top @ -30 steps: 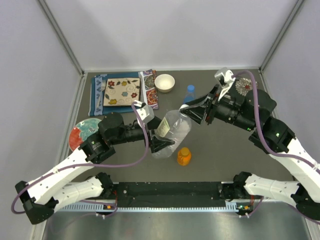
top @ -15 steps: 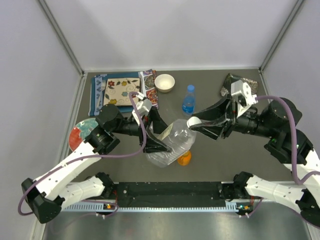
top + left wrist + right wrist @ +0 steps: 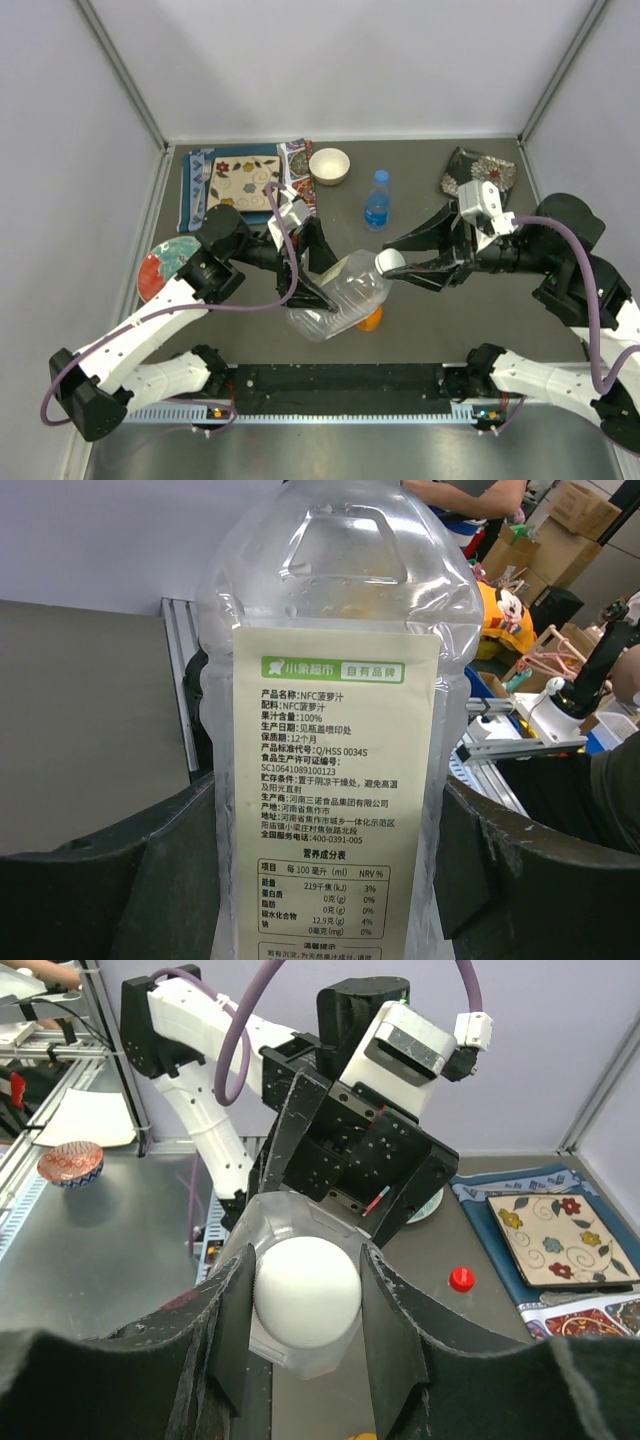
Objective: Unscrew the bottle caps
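My left gripper [image 3: 333, 283] is shut on the wide clear bottle [image 3: 340, 300] and holds it tilted above the table. Its labelled side [image 3: 335, 780] fills the left wrist view between both fingers [image 3: 100, 880]. My right gripper [image 3: 392, 260] is shut on that bottle's white cap [image 3: 389, 261], and both pads press the cap [image 3: 305, 1290]. The short orange bottle [image 3: 371, 320] stands partly hidden under the clear one. Further back stands a blue-tinted bottle [image 3: 377, 205] with its blue cap [image 3: 380, 176] on. A red cap [image 3: 460, 1279] sits on a small clear bottle on the table.
A white bowl [image 3: 329, 165] sits at the back. A flowered square plate [image 3: 240, 183] lies on a blue cloth at the back left. A round coloured plate [image 3: 160, 268] is at the left edge, and a dark patterned item [image 3: 478, 170] at the back right.
Both arms have carried the clear bottle toward the front, so it now covers part of the orange bottle. The right gripper stayed on the white cap. The left jaws narrowed on the bottle.
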### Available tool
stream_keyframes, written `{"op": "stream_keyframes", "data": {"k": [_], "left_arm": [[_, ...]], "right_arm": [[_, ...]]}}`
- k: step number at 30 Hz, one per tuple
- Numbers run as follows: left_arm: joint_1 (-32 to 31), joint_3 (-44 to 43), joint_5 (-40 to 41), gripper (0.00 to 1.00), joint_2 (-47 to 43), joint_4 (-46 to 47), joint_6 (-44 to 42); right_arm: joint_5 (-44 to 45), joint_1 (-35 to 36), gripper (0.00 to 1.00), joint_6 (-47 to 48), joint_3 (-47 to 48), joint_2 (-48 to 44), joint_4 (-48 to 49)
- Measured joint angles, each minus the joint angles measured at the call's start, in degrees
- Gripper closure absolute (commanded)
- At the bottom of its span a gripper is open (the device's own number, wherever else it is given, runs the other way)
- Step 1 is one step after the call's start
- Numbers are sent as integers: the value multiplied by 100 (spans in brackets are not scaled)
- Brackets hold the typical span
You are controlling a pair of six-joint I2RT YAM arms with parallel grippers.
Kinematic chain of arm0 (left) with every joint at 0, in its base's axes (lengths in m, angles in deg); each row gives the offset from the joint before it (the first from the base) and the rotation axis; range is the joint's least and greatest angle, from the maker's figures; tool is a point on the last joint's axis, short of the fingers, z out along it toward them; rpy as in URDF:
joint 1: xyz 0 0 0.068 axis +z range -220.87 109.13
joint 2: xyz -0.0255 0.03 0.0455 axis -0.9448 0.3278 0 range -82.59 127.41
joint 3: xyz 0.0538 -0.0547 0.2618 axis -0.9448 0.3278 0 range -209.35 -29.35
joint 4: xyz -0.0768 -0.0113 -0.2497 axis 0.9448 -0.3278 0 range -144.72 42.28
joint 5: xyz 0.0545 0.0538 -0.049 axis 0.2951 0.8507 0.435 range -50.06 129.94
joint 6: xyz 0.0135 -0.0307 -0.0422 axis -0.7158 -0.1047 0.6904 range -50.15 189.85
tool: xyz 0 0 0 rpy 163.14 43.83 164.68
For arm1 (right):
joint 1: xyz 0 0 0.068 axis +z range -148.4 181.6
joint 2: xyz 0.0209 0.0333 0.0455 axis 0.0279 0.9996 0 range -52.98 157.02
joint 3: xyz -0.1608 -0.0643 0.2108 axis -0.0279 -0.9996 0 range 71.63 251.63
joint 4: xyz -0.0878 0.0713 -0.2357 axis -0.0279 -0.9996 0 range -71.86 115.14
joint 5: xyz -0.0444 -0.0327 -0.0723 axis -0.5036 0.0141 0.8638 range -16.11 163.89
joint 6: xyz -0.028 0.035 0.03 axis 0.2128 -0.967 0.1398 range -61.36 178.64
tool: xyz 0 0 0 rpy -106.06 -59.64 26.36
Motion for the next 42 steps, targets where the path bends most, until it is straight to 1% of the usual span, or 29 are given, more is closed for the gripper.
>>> {"op": "stream_keyframes", "data": {"k": [2,3,4,5,6,8,11,12,18,23,27,31,37,42], "left_arm": [[4,-4,11,85,-2,-120,-131],[4,-15,22,85,-4,-247,-243],[7,-33,39,85,-7,-367,-345],[7,-50,72,85,-9,-474,-428],[0,-101,236,85,-11,-597,-527],[-4,-225,514,85,-11,-785,-732],[9,-323,935,85,-66,-1005,-1051],[20,-326,1029,85,-74,-1056,-1123],[-26,-341,1668,85,-87,-1421,-1631],[-195,-380,2573,84,-140,-1801,-2107],[-588,-380,3797,84,-304,-1937,-2500],[-1204,-380,5215,85,-507,-1932,-2929],[-1893,-372,7204,86,-542,-1912,-3497],[-2321,-374,8526,87,-367,-1888,-3814]], "right_arm": [[13,0,60,57,26,17,-83],[37,0,42,68,26,17,-131],[72,0,31,81,28,17,-177],[105,2,26,79,33,20,-223],[195,4,16,101,42,33,-308],[400,7,12,98,63,138,-470],[789,7,2,-81,103,286,-538],[922,7,1,-146,129,321,-531],[1836,7,1,-741,378,422,-409],[2872,7,1,-1506,721,470,-92],[3764,7,1,-2238,739,470,4],[4291,7,1,-2857,737,544,-4],[4690,7,1,-3477,728,809,-111],[4800,7,1,-3764,726,1034,-162]]}}
